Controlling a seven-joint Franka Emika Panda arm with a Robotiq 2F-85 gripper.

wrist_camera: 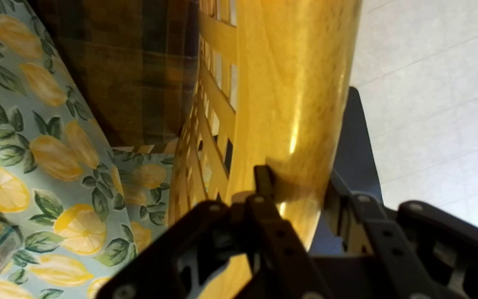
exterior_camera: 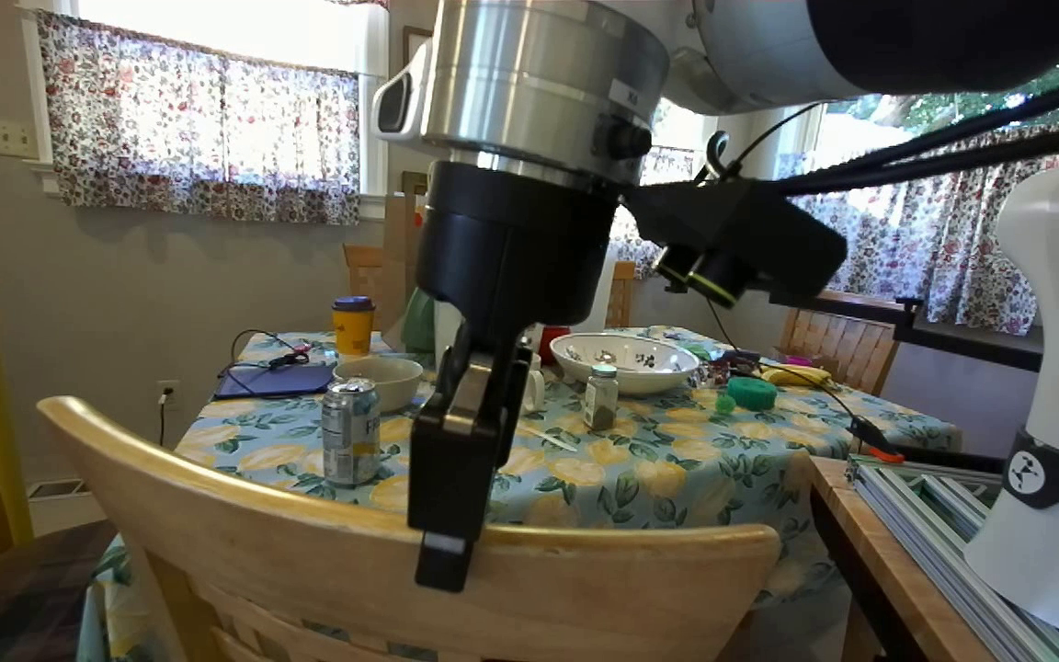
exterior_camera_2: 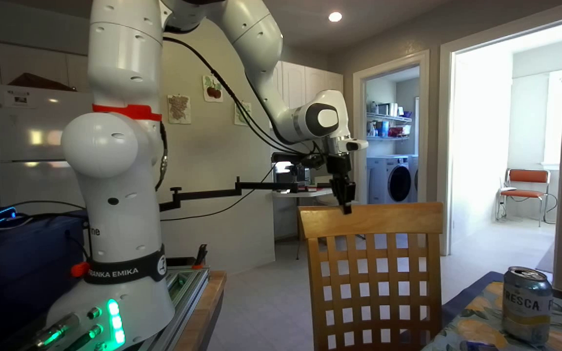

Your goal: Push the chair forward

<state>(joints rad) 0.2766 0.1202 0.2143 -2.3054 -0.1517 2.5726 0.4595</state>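
Where the arm [exterior_camera_2: 261, 63] ends, the gripper [wrist_camera: 298, 187] points down and grasps the top rail [exterior_camera: 621, 575] of the chair [exterior_camera_2: 372, 279], one finger on the seat side, the other on the rear side. In an exterior view, the chair stands upright at the near edge of the desk [exterior_camera: 603, 478], its plaid seat [wrist_camera: 127, 74] toward the desk. Noted on the desk, which is covered in lemon print, as I look from behind the chair: near left, a soda can [exterior_camera: 351, 432]; beyond it, a pale bowl [exterior_camera: 396, 391]; farther, a yellow lidded cup [exterior_camera: 352, 329]; right of these, a capped jar [exterior_camera: 601, 400] near a large patterned bowl [exterior_camera: 635, 379]; far right, bananas [exterior_camera: 796, 374] near a green round item [exterior_camera: 752, 393].
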